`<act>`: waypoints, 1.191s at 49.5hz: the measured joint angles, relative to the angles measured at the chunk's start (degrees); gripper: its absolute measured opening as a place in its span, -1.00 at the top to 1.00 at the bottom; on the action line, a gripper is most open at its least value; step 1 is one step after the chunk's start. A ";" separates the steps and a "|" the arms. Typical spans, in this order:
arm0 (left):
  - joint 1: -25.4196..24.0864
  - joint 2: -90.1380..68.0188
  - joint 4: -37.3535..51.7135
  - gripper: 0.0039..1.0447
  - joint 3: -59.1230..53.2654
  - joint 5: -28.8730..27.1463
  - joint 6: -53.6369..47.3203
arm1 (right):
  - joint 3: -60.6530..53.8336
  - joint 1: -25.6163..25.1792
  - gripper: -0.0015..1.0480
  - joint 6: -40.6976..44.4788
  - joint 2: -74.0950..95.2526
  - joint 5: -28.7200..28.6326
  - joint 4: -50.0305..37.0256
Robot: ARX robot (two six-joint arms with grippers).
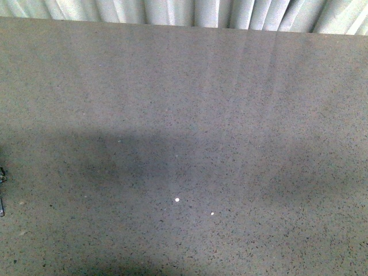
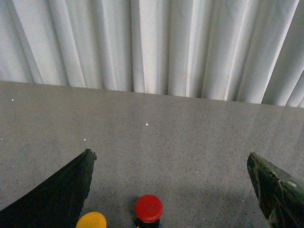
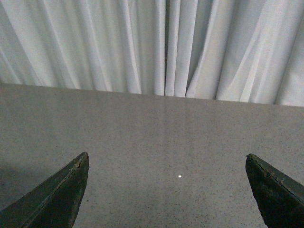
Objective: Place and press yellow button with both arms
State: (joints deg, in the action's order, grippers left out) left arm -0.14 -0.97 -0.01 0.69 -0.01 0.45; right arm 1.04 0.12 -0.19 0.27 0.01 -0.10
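The yellow button (image 2: pixel 91 220) shows only in the left wrist view, as a round yellow cap at the frame's edge, close to one dark finger (image 2: pixel 61 194). My left gripper (image 2: pixel 171 159) is open and empty, its jaws wide apart over the grey speckled table (image 2: pixel 180 137). My right gripper (image 3: pixel 167 161) is open and empty over bare tabletop, with no button in its view. The front view shows only the table (image 1: pixel 184 115); neither gripper nor the yellow button shows there.
A red button (image 2: pixel 148 209) with a dark neck stands beside the yellow one, between the left gripper's jaws. A white pleated curtain (image 2: pixel 152 47) hangs behind the table's far edge. A small dark part (image 1: pixel 2 190) shows at the front view's left edge.
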 joint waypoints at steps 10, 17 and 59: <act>-2.54 -6.25 -10.40 -0.83 4.50 10.12 -2.25 | 0.00 0.00 -0.82 -0.02 0.00 0.11 0.00; -1.90 -24.00 -8.00 -0.83 10.12 16.15 -4.00 | 0.00 0.00 -0.82 0.00 0.00 -0.04 0.00; -21.86 -87.14 40.04 -0.83 12.50 21.07 -12.61 | 0.00 0.00 -0.82 0.00 0.00 -0.02 0.02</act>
State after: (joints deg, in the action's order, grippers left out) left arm -22.00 -88.12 40.03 13.19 21.06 -12.16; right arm 1.04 0.12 -0.19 0.27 -0.01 -0.08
